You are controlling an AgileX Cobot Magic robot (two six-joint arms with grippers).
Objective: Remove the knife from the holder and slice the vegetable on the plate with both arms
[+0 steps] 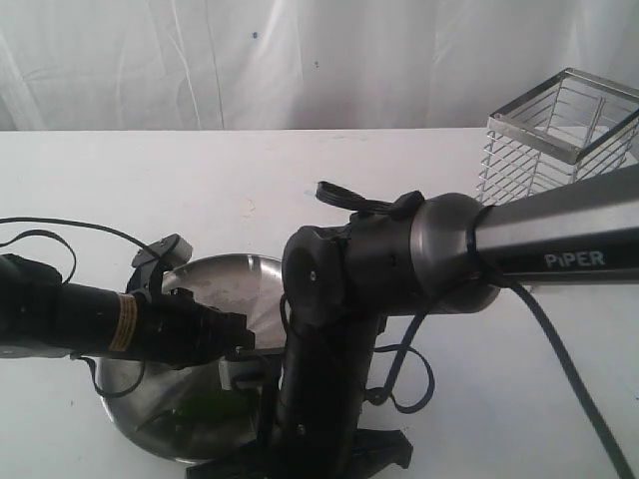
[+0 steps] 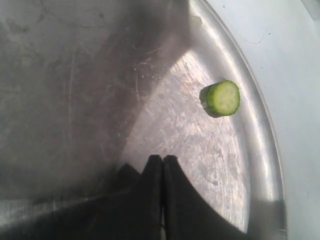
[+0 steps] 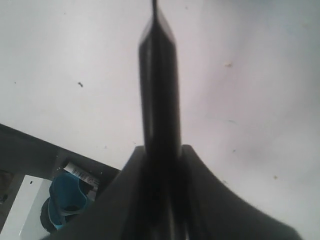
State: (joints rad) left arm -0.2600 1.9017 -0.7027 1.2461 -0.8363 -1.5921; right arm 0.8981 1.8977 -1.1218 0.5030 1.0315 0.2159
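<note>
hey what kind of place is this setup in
Probably a lab test bench staged as a kitchen: a plain white table against a white draped backdrop, with only a steel plate and a wire holder set out.

We see a white table (image 1: 200,190) filling most of the exterior view, its surface matte and marked with a few small specks. Behind it hangs a white curtain (image 1: 300,60) — softly creased, with faint vertical folds and a couple of dark dots. The light is even and diffuse. In the right wrist view we look past the pale tabletop's edge to a dark floor (image 3: 25,150), where a blue object (image 3: 70,197) sits beside a white box (image 3: 22,210) — both blurred.
</note>
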